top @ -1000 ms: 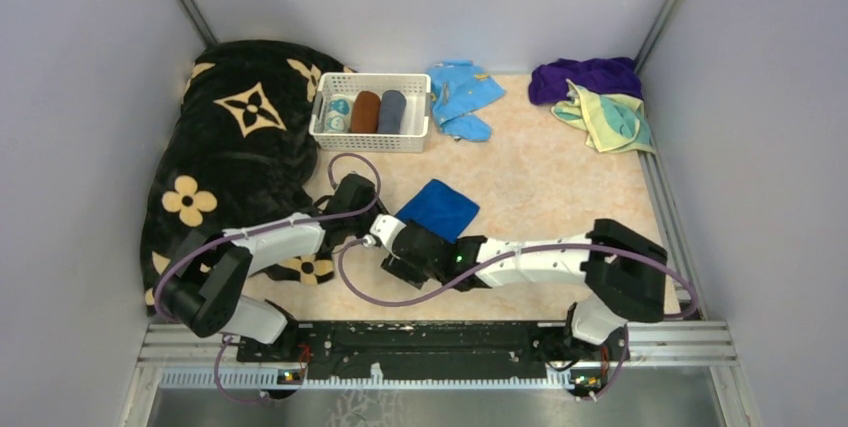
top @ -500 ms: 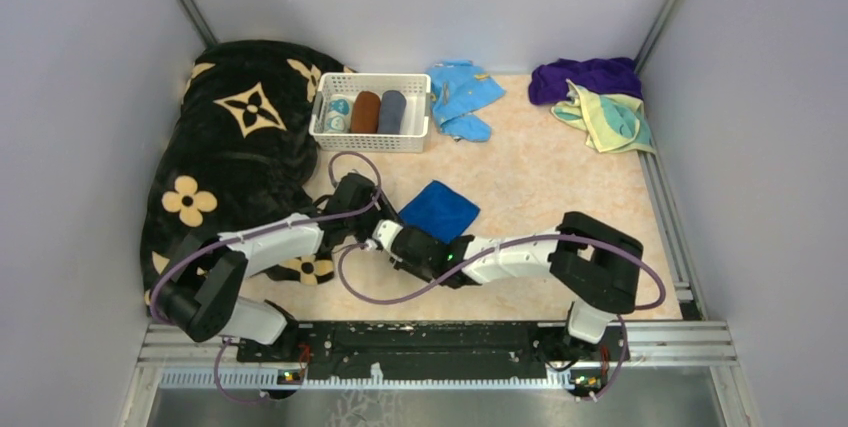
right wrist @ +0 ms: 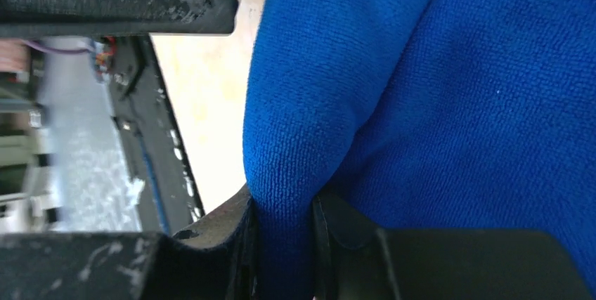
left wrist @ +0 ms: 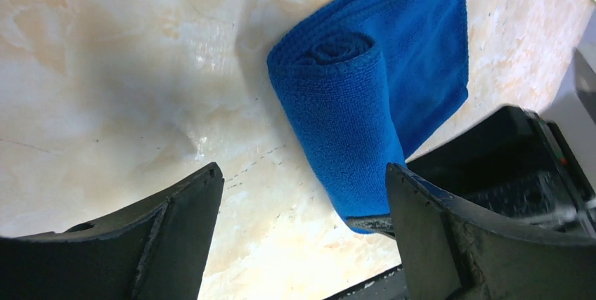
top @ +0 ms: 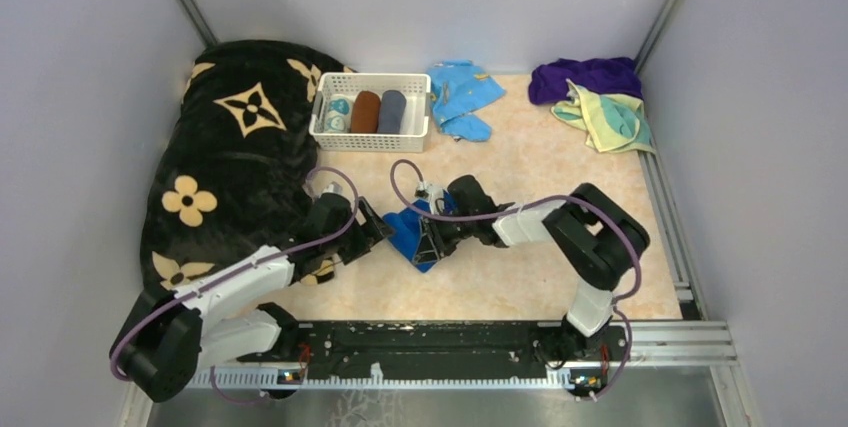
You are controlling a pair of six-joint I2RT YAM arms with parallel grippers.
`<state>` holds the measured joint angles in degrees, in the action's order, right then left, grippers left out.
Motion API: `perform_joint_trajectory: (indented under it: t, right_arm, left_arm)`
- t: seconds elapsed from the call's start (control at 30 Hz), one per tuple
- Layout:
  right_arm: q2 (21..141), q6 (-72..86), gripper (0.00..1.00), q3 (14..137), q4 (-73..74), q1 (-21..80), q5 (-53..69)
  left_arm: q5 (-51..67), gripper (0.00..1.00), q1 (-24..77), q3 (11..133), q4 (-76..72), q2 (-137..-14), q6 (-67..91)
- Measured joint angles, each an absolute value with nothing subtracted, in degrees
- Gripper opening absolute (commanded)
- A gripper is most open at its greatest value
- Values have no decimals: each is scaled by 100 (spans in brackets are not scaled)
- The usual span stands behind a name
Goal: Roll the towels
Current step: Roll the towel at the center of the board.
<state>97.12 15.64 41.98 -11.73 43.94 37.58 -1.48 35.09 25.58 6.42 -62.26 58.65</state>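
The royal blue towel (top: 408,227) lies partly rolled at the table's middle; the left wrist view shows the spiral end of this towel (left wrist: 351,103). My right gripper (top: 432,237) is shut on a fold at its edge, and the right wrist view has blue cloth (right wrist: 422,103) pinched between that gripper's (right wrist: 284,216) jaws. My left gripper (top: 372,229) is open just left of the roll; in the left wrist view this gripper (left wrist: 301,173) holds nothing. The dark purple towel (top: 585,77) and the pale yellow towel (top: 610,119) lie crumpled at the far right.
A white basket (top: 370,143) at the back holds rolled cloths. A light blue cloth (top: 462,95) lies beside it. The black flowered blanket (top: 235,137) covers the left side, close to my left arm. Grey walls enclose the table.
My right gripper swung round at the towel's near side and shut on its edge. My left gripper opened and drew back left. The blue towel shifted nearer and now shows a roll.
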Motion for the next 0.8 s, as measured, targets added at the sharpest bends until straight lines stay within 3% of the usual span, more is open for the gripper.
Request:
perform_joint_trajectory:
  t: [0.27,0.47,0.63,0.8]
  right_arm:
    - [10634,2882,26,4036,-2432,3861,5087]
    - [10569,3009,41,4010,-2338,3844,5000]
    - [9688,2561,61,4005,-1302,3964,4029]
    - [8429,1894,66,4069,-54,4595,2053]
  left_arm:
    - [93,79,3509,2388,-64,-6687,5977]
    - [217,65,3509,2757,-454,-7651,5999]
    - [331,62,3509,2923,-670,-8036,6062]
    - [351,61,3511,2993,-687,-8136,6073]
